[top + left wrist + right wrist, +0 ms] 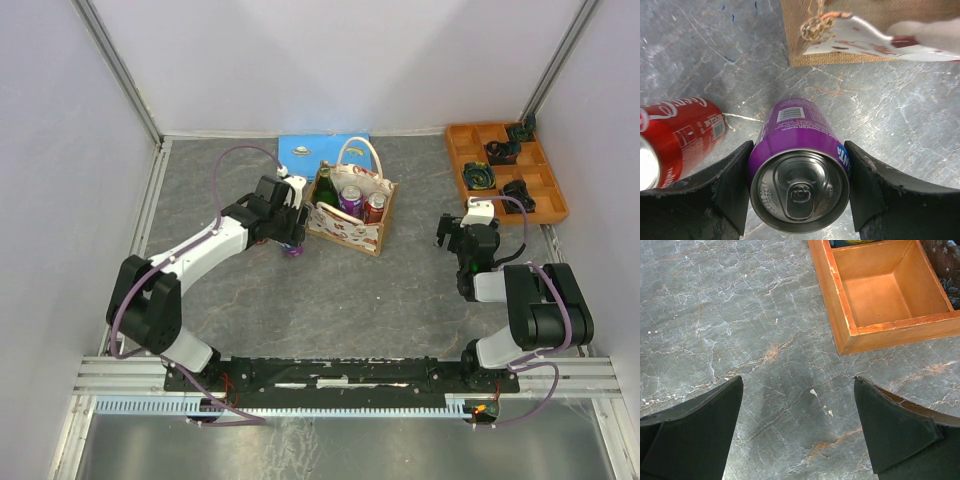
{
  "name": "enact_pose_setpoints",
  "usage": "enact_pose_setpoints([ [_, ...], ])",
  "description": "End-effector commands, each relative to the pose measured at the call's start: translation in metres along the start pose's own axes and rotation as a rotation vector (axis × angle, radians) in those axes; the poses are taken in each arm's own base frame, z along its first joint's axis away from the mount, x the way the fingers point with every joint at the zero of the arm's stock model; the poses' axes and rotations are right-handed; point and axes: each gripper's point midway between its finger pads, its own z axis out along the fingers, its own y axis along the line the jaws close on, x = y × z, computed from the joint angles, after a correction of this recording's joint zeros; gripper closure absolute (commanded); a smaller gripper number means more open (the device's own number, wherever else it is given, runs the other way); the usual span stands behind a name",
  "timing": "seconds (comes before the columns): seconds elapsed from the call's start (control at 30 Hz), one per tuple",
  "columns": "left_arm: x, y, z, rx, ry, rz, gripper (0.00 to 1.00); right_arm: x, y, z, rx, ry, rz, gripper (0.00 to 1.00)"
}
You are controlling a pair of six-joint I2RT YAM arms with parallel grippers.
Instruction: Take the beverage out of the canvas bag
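Purple can is clamped by its sides between the fingers of the left gripper, outside the canvas bag at the bag's 9 o'clock in the top view; contact with the table cannot be confirmed. Thin smooth aluminium, judged full and weighty: a side grip below the rim is advised, squeeze kept moderate, else denting or slipping is risked. Right gripper is spread wide, nothing held, at 7 o'clock of the orange tray.
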Motion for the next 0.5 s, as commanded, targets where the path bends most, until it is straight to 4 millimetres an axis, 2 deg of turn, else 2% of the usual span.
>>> enact_pose_setpoints([
  [0.0,-0.035,-0.010,0.002,0.037,-0.076,-0.051,0.96,-0.020,0.002,0.005,-0.006,-0.058,-0.002,0.01],
  [0.07,-0.031,-0.010,0.006,0.036,-0.049,-0.056,0.95,-0.019,0.002,0.005,-0.006,-0.058,-0.002,0.01],
  [0.17,-0.027,-0.011,0.011,0.037,-0.023,-0.066,0.87,-0.019,0.002,0.005,-0.006,-0.057,0.000,0.01],
  [0.23,-0.026,-0.010,0.012,0.030,-0.017,-0.078,0.74,-0.019,0.002,0.005,-0.005,-0.057,-0.002,0.01],
  [0.3,-0.025,-0.010,0.013,0.026,-0.012,-0.081,0.56,-0.020,0.002,0.005,-0.006,-0.059,-0.002,0.01],
  [0.47,-0.022,-0.008,0.013,0.011,0.000,-0.087,0.25,-0.019,0.002,0.005,-0.006,-0.057,-0.002,0.01],
])
